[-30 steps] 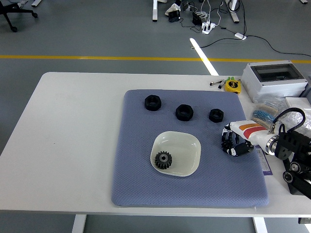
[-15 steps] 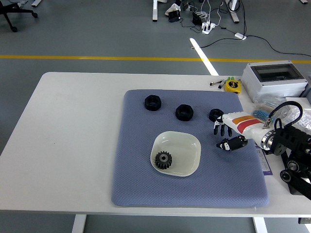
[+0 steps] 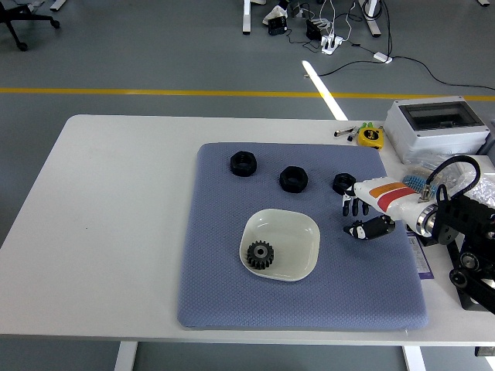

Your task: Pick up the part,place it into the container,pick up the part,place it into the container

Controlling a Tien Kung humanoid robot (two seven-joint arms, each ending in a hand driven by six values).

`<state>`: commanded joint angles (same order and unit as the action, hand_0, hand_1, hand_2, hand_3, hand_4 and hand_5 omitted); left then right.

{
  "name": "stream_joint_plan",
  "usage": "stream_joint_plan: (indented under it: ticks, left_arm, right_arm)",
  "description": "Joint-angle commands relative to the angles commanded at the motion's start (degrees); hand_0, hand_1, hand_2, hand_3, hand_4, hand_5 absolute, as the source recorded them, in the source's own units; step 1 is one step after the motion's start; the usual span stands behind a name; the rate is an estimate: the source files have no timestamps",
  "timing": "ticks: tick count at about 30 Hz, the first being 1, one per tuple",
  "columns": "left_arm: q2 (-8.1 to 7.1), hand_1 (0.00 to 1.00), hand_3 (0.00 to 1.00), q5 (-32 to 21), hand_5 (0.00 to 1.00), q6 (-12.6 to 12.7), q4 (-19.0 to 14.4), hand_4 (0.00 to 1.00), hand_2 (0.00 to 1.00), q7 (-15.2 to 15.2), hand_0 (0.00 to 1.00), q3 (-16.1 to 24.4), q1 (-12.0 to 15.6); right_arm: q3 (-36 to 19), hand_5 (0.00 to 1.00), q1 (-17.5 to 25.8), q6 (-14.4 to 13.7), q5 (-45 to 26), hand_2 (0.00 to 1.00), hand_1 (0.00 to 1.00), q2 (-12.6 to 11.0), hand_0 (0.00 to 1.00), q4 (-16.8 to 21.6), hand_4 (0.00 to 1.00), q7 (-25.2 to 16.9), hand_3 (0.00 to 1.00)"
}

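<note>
Three black nut-like parts lie in a row on the blue-grey mat (image 3: 216, 294): one at the back left (image 3: 243, 163), one in the middle (image 3: 293, 178), one at the right (image 3: 343, 183). A cream bowl (image 3: 298, 232) sits mid-mat with a dark gear (image 3: 260, 254) inside it. My right hand (image 3: 358, 217) hovers just in front of and to the right of the right part, fingers spread and pointing left, holding nothing. The left arm is out of view.
A grey electrical box (image 3: 437, 127) stands at the back right. A yellow tape measure (image 3: 371, 137) and small tools lie behind the mat. Bagged items (image 3: 421, 174) lie by my right forearm. The white table (image 3: 108, 216) extends to the left.
My right hand rose and moved back toward the right part, and its fingers opened from a curl to a spread. Over the last half second it barely moved.
</note>
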<state>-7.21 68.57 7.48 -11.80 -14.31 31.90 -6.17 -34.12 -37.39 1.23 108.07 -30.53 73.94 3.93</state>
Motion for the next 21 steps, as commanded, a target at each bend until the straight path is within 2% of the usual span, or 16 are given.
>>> stream_joint_plan:
  ticks: [1, 6, 7, 12, 13, 18, 19, 21]
  left_arm:
    - [-0.01, 0.537, 0.563, -0.01, 0.611, -0.01, 0.0, 0.644, 0.563, 0.0, 0.662, 0.01, 0.0]
    - [0.03, 0.537, 0.563, -0.16, 0.611, 0.07, 0.01, 0.644, 0.563, 0.06, 0.662, -0.1, 0.02]
    - [0.04, 0.539, 0.563, -0.21, 0.61, 0.07, 0.0, 0.644, 0.563, 0.08, 0.662, -0.13, 0.03]
    - [0.07, 0.539, 0.563, 0.02, 0.61, -0.03, -0.01, 0.644, 0.563, 0.02, 0.662, -0.05, 0.01]
    - [0.07, 0.538, 0.563, 0.01, 0.606, -0.03, -0.01, 0.642, 0.563, 0.01, 0.662, -0.04, 0.01]
    - [0.04, 0.538, 0.563, 0.05, 0.606, -0.05, -0.01, 0.642, 0.563, 0.01, 0.662, 0.0, 0.06]
    - [0.03, 0.535, 0.562, 0.08, 0.608, -0.05, 0.0, 0.644, 0.561, 0.01, 0.662, -0.01, 0.06]
    - [0.04, 0.535, 0.562, 0.27, 0.608, -0.13, 0.0, 0.644, 0.561, -0.05, 0.662, 0.13, 0.04]
  right_arm:
    - [-0.02, 0.387, 0.07, 0.26, 0.28, 0.791, 0.667, -0.01, 0.571, -0.19, 0.998, 0.04, 0.857]
    - [-0.17, 0.387, 0.45, -0.27, 0.79, 0.791, 0.667, -0.06, 0.571, -1.38, 0.998, -0.24, 0.857]
    - [-0.2, 0.379, 0.46, -0.61, 0.8, 0.779, 0.648, -0.03, 0.536, -1.55, 0.998, -0.32, 0.825]
    - [0.08, 0.379, 0.21, -1.79, 0.64, 0.779, 0.648, 0.22, 0.536, -2.91, 0.998, -0.62, 0.825]
    - [0.21, 0.367, 0.17, -1.91, 0.46, 0.717, 0.599, 0.27, 0.469, -3.39, 0.998, -0.66, 0.746]
    - [1.34, 0.367, 0.15, -2.32, -0.73, 0.717, 0.599, 0.41, 0.469, -4.92, 0.998, -1.0, 0.746]
    - [1.7, 0.348, 0.13, -2.47, -1.04, 0.674, 0.561, 0.53, 0.418, -5.32, 0.992, -1.09, 0.64]
    - [2.26, 0.348, 0.13, -2.64, -1.35, 0.674, 0.561, 0.85, 0.418, -6.16, 0.992, -1.27, 0.64]
